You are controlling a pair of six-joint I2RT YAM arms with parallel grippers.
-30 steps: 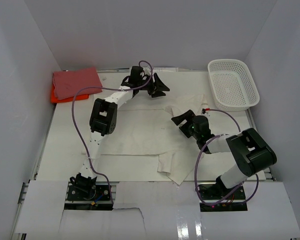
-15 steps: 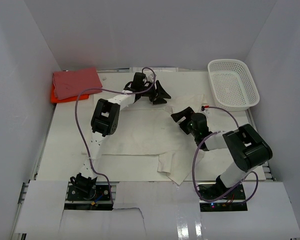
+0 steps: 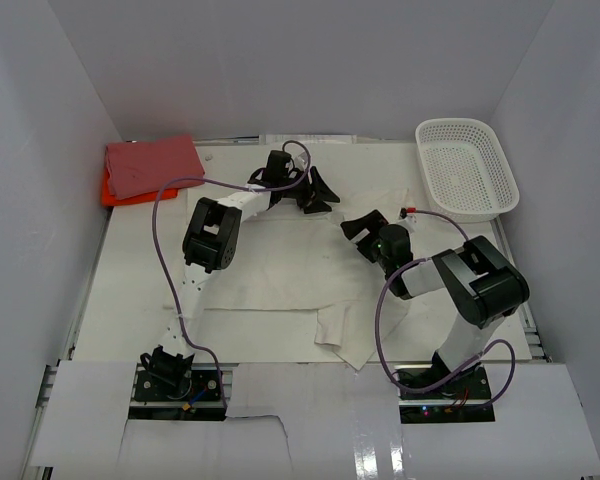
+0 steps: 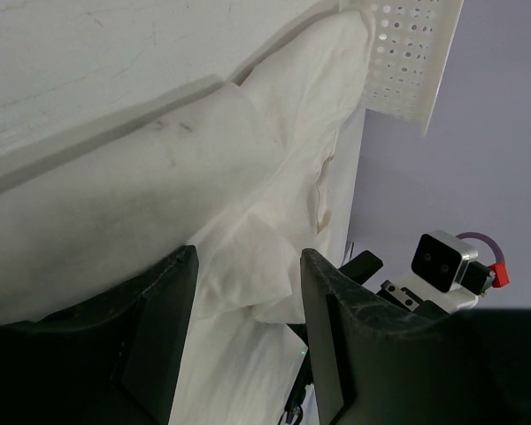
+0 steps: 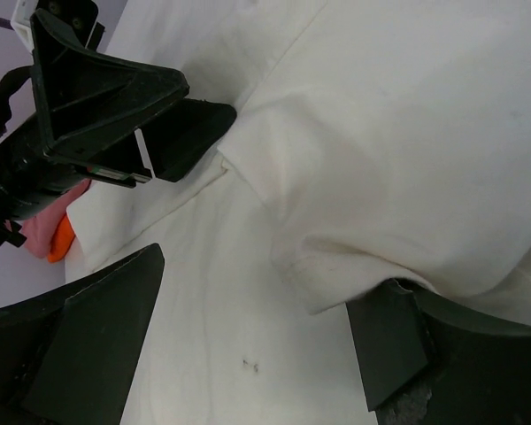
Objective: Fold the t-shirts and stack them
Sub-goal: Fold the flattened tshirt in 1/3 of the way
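Mostly, the cream shirt (image 3: 300,275) lies spread and unfolded over the middle of the table (image 3: 130,265), with wrinkles and one flap turned over at its near edge. At the far left corner the pink shirt (image 3: 152,163) is folded and rests on top of the orange shirt (image 3: 111,191), of which only a narrow strip shows at the left side. The basket (image 3: 504,178) stands at the far right corner, apart from all three shirts.

The left claw (image 3: 317,191) is at the far edge of the cream shirt, right of the middle. From the left wrist view its jaws stand apart, and a raised fold of the cream shirt (image 4: 265,177) shows in the gap between the two fingers (image 4: 164,332). I cannot tell if the fingers touch the cloth. The basket (image 4: 407,53) is seen behind that fold.

The right claw (image 3: 363,231) is near the left one, over the far right part of the same shirt. From the right wrist view its jaws are wide apart and nothing is held between them. A thick folded edge of the cream shirt (image 5: 407,133) runs just beside the right finger (image 5: 398,341). The left claw (image 5: 164,119) shows in front of it, and behind, small parts of the pink shirt (image 5: 34,235) and the orange shirt (image 5: 58,249).
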